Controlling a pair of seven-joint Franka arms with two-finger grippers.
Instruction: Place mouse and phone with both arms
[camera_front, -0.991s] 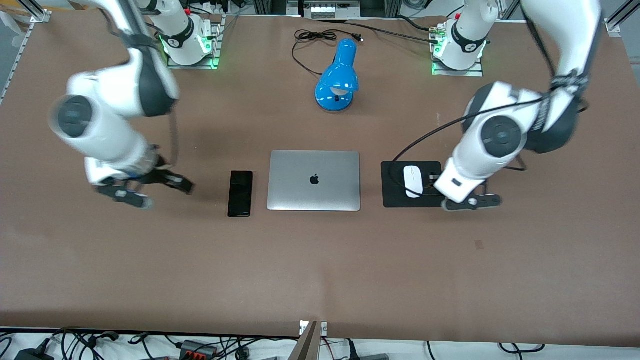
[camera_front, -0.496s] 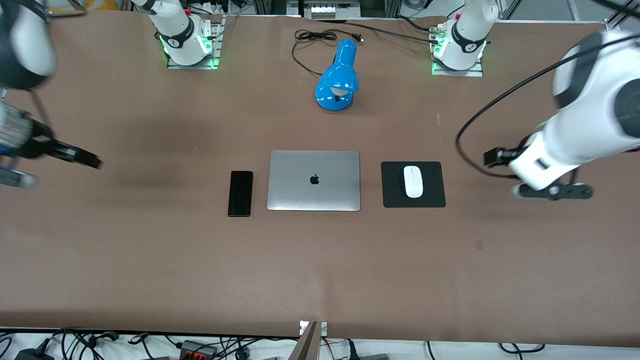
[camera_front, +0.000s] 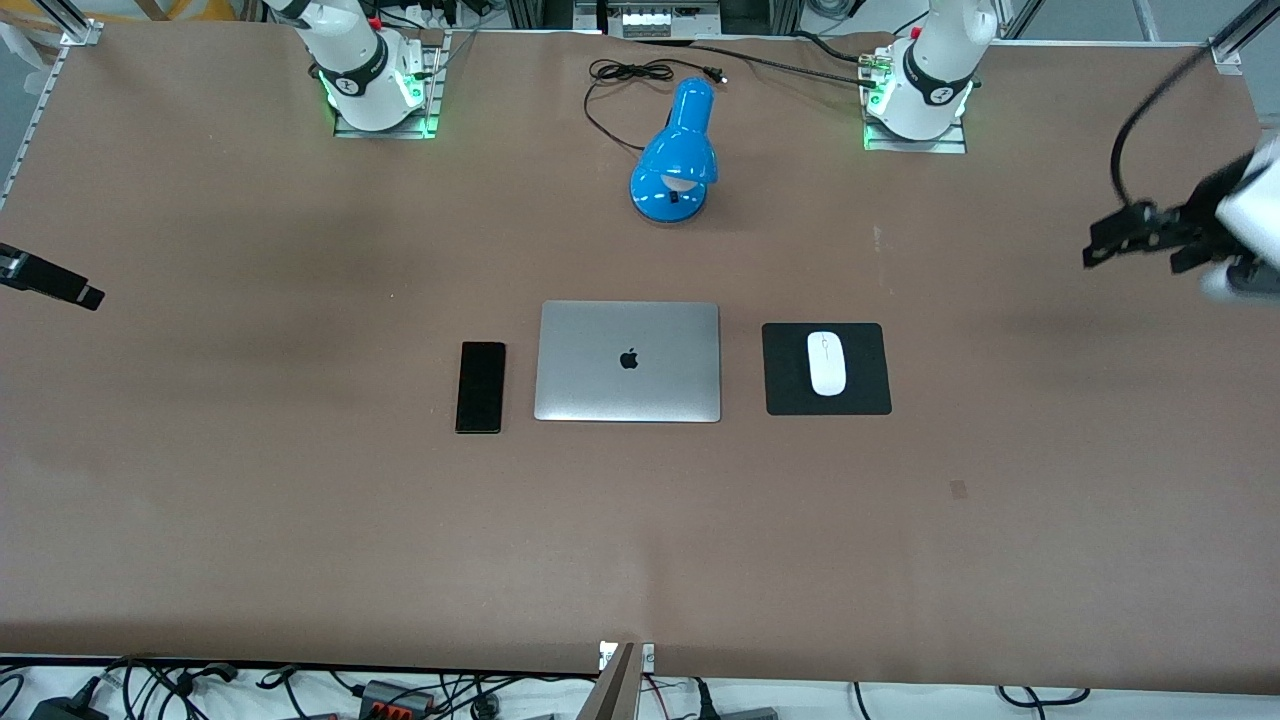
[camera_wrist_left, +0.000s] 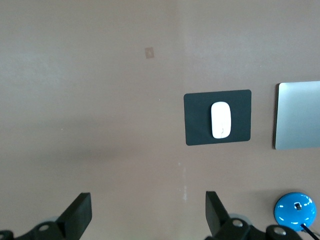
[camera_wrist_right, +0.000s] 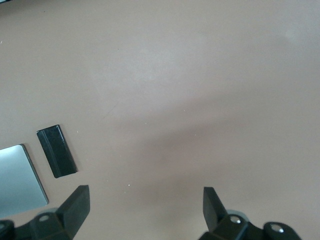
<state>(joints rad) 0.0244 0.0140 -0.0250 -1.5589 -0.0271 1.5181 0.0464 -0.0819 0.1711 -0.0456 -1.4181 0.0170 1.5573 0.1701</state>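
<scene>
Resting: mouse (camera_front: 826, 363) on mouse pad (camera_front: 872, 395), phone (camera_front: 480, 386) on worktop (camera_front: 640, 520)
Left jaws (camera_wrist_left: 147, 215): spread wide, empty, well clear of mouse
Right jaws (camera_wrist_right: 145, 210): spread wide, empty, well clear of phone

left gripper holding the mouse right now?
No: the mouse lies on the mouse pad, while the left gripper hangs open and empty.

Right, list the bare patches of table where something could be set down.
Widest: the brown table nearer the camera than the black phone, silver laptop and white mouse on its black pad. That row is crowded. Open left gripper and right gripper hang over bare ends.
</scene>
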